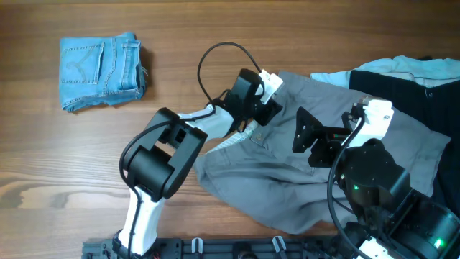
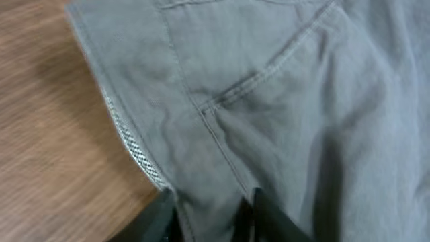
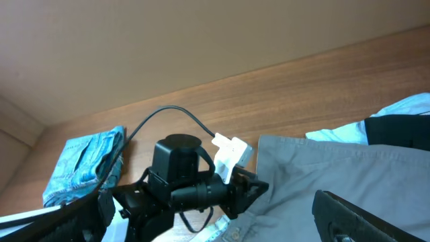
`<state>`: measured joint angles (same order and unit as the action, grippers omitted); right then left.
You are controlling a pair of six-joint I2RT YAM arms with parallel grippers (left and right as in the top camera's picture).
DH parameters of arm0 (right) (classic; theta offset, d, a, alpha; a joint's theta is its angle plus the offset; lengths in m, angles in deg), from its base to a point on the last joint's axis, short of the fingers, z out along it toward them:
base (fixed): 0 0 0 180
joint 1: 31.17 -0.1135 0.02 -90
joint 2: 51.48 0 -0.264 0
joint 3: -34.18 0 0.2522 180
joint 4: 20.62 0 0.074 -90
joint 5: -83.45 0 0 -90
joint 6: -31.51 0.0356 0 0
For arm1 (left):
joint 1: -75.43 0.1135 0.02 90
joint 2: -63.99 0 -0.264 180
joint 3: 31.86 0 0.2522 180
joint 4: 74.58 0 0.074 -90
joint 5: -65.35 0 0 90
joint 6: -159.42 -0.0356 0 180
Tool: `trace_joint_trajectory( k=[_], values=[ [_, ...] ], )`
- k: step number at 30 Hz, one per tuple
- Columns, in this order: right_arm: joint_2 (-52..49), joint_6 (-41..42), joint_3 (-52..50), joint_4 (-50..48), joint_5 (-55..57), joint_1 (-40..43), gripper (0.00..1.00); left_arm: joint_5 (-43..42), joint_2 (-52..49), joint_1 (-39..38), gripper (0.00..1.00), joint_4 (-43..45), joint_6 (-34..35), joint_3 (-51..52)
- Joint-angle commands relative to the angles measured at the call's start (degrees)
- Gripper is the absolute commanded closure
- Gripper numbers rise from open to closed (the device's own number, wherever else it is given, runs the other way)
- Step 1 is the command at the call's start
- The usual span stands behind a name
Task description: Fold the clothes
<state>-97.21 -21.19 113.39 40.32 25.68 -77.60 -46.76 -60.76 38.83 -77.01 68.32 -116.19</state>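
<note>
The grey-taupe shorts (image 1: pixel 287 180) lie spread and rumpled on the wooden table, centre to right. My left gripper (image 1: pixel 267 108) rests at their upper left edge by the waistband. In the left wrist view its fingers (image 2: pixel 211 218) are closing on a fold of the grey cloth (image 2: pixel 269 87), below the slit pocket seam. My right gripper (image 1: pixel 305 137) hovers open and empty over the middle of the shorts. In the right wrist view its jaws (image 3: pixel 208 205) are spread wide, with the left gripper (image 3: pixel 259 188) and the shorts (image 3: pixel 336 168) beyond them.
Folded light-blue denim shorts (image 1: pixel 100 70) lie at the far left, also in the right wrist view (image 3: pixel 84 165). A black garment (image 1: pixel 431 108) and a pale blue shirt (image 1: pixel 410 68) are piled at the right edge, under the grey shorts. A cable (image 1: pixel 215 54) loops above the left arm.
</note>
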Motion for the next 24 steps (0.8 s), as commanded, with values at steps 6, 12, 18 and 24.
trace_joint_trajectory(
  k=[6,12,18,24],
  values=[
    [0.33,0.39,0.55,0.00,1.44,0.24,0.01,10.80,-0.22,1.70,0.96,-0.92,4.85,-1.27],
    [0.33,0.31,0.55,0.00,2.05,0.24,0.00,18.80,10.43,19.58,0.96,-3.19,6.05,-3.15],
    [0.31,0.42,0.55,0.04,2.05,0.24,0.01,15.08,14.49,34.05,0.73,-5.88,6.10,-3.50],
    [-2.80,2.34,0.55,1.03,1.81,0.28,0.01,15.13,21.00,36.50,0.09,-9.64,6.03,-3.50]
  ],
)
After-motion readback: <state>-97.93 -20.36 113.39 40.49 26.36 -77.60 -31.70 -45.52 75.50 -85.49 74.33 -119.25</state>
